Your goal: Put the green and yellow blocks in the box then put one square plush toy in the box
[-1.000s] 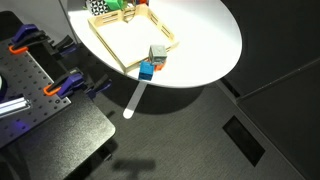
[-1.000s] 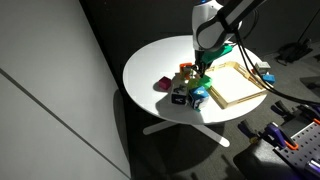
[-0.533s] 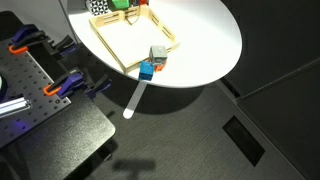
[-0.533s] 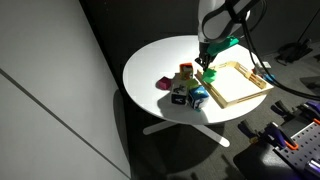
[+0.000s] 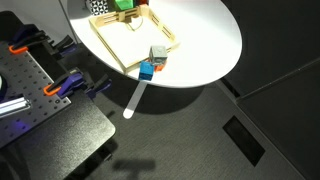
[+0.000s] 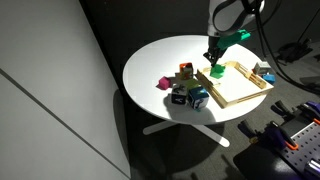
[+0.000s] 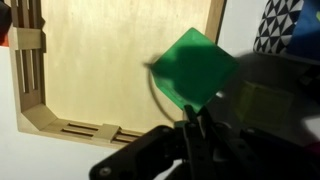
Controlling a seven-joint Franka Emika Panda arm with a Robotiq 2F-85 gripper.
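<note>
My gripper (image 7: 195, 125) is shut on the green block (image 7: 195, 65) and holds it above the floor of the light wood box (image 7: 35, 100). In an exterior view the gripper (image 6: 214, 62) hangs with the green block (image 6: 217, 71) over the far-left part of the box (image 6: 240, 97). The green block (image 5: 122, 4) also shows at the top edge over the box (image 5: 110, 45). A yellowish cube (image 6: 186, 69) sits in the cluster left of the box. A checkered square plush toy (image 7: 280, 25) lies just outside the box; it also shows in an exterior view (image 5: 97, 5).
A grey-white cube (image 5: 157, 55) and a small blue cube (image 5: 146, 70) sit at the box's corner near the edge of the round white table (image 5: 210, 40). A cluster of toys (image 6: 185, 92) with a pink piece (image 6: 162, 84) lies left of the box.
My gripper has moved with the green block from beside the toy cluster to above the box, and has risen slightly.
</note>
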